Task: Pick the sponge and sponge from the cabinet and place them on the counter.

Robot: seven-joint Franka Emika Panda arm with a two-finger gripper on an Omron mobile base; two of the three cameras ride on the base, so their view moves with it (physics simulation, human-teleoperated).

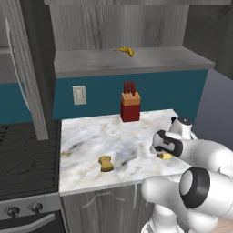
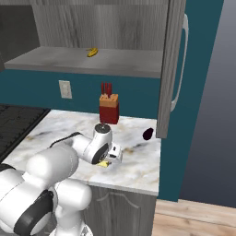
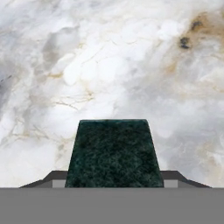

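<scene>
In the left base view the gripper is low over the right part of the counter. A yellow piece of the green-top sponge shows under the hand. The tan sponge lies on the counter near its front edge, well apart from the gripper. A red knife block stands at the back. The cabinet is open, and a banana lies on its shelf.

In the right base view the gripper points down at the counter, with the sponge's yellow edge below it.

In the hand view the dark green top of the sponge sits between the two fingertips, so the gripper is clasped on it, close above the marble.
</scene>
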